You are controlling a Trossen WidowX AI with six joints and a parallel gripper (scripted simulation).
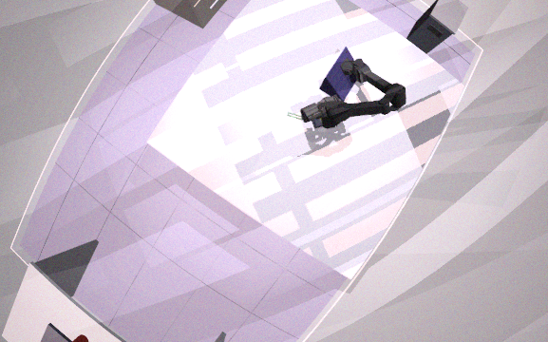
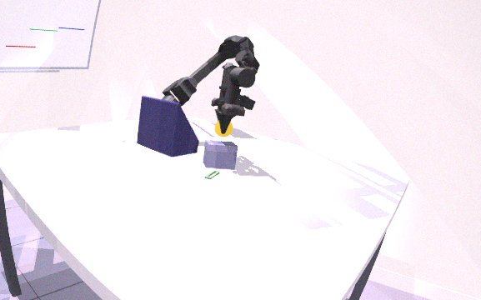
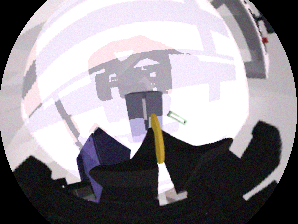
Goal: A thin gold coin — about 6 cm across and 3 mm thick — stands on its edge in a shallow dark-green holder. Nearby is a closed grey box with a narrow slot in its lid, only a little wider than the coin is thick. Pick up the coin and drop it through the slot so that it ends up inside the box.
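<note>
Top view: we see the arm bent over the pale surface, its wrist end at the jaws. The navy wedge sits at the arm's base. Just left of the wrist we spot the green holder, a small outline on the surface. Coin and box are hidden under the arm here.

Exterior view: the arm reaches out over the wedge and points the jaws straight down. We see the jaws pinched nearly shut on the upper part of the coin, gold, upright, its lower rim showing below the fingertips. The coin hangs in the air above the grey box, apart from the lid. Slot too small to make out here. The holder lies flat on the surface just in front of the box, with nothing in it. A whiteboard with coloured lines hangs at upper left.

Wrist view: we see the coin edge-on, a thin gold strip between dark fingers, pointing toward the box below. A dark gap on the box top sits near the coin's far edge; whether they line up, we cannot tell. The holder lies just right of the box, and the wedge at lower left.
</note>
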